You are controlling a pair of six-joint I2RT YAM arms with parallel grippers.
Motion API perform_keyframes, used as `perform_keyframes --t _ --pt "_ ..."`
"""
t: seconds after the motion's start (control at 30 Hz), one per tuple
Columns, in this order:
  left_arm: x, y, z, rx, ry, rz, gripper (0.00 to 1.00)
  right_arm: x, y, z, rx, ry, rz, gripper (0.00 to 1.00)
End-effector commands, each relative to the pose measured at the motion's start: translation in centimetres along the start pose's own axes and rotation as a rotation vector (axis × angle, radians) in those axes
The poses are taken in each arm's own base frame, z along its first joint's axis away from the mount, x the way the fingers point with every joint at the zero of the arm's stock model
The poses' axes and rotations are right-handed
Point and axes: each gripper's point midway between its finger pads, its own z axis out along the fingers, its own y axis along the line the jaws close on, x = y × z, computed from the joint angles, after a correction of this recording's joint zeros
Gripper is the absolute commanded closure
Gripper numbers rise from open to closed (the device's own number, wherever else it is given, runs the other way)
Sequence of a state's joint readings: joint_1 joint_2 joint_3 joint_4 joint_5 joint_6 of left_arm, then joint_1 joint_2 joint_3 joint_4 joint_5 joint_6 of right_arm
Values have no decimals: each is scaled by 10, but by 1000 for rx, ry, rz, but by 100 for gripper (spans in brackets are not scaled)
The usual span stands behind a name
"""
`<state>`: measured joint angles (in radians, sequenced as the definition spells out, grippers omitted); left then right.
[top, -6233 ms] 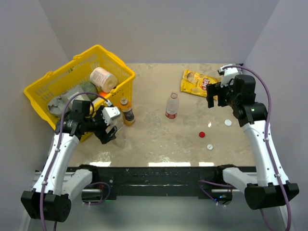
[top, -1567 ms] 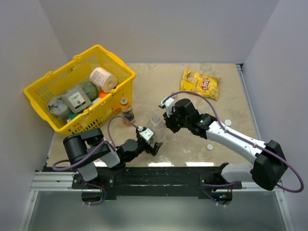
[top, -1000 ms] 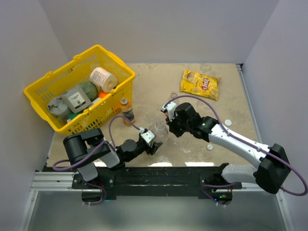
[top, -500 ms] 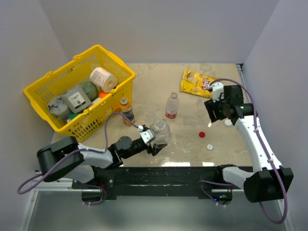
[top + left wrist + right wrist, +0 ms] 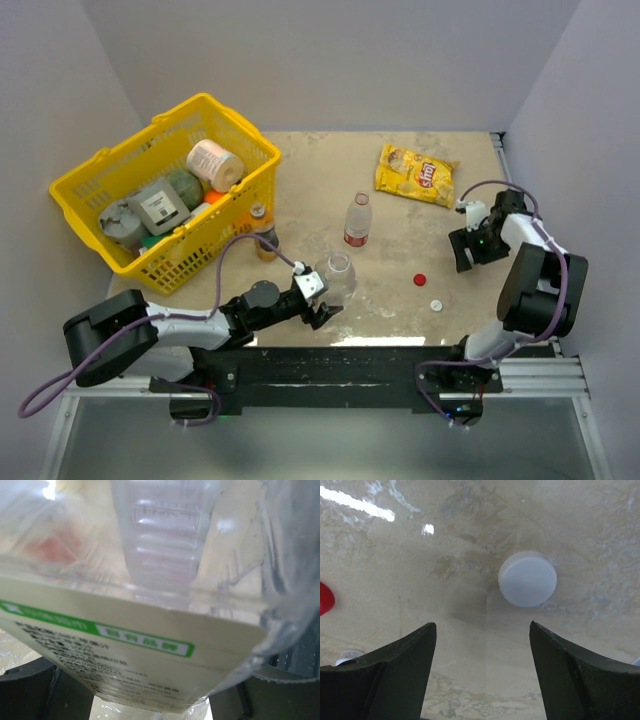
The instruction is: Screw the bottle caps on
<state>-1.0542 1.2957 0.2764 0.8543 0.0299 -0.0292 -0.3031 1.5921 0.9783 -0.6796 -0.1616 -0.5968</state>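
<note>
Beige marbled tabletop (image 5: 310, 175) between grey walls, from above. My left claw (image 5: 322, 303) lies low along the front at a clear bottle (image 5: 339, 273) whose mouth is open. My right claw (image 5: 466, 256) hangs at the right side, near a yellow snack bag (image 5: 415, 172) whose red emblem is too small to read. A red cap (image 5: 421, 279) and the near white cap (image 5: 437, 304) lie loose and apart on the tabletop. A red-labelled bottle (image 5: 357, 220) stands mid-table; a yellow basket (image 5: 100, 160) sits far left.

On my left wrist camera the clear bottle fills everything. Its pale label has a green band with white characters and fine black print, all too blurred to read. My dark fingers (image 5: 30, 690) show only at the lower corners, either side of it; I cannot tell whether they pinch it.

On my right wrist camera my fingers stand spread wide, nothing between them. The far white cap (image 5: 527, 578) lies flat just beyond the tips, with the red cap (image 5: 324, 598) at the left edge.
</note>
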Motion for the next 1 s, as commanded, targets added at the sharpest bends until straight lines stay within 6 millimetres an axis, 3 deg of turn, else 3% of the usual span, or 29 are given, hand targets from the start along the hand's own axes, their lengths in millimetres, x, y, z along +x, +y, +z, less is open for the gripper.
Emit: perform_keyframes --t 0.0,0.27,0.47,0.63,0.97 --pt "-12 3 2 -8 -39 25 100 -54 -23 -7 35 -160 -78 23" --pt "-9 2 7 -3 -25 22 100 -55 -42 14 70 -123 -56 24" --pt "-8 3 10 -6 -18 19 100 -47 -38 25 31 -88 -78 31" --pt "-6 2 11 -3 -13 20 100 -39 -34 26 29 -74 -83 37" --pt "-3 0 9 11 -7 20 100 -29 -40 19 21 -50 -72 34"
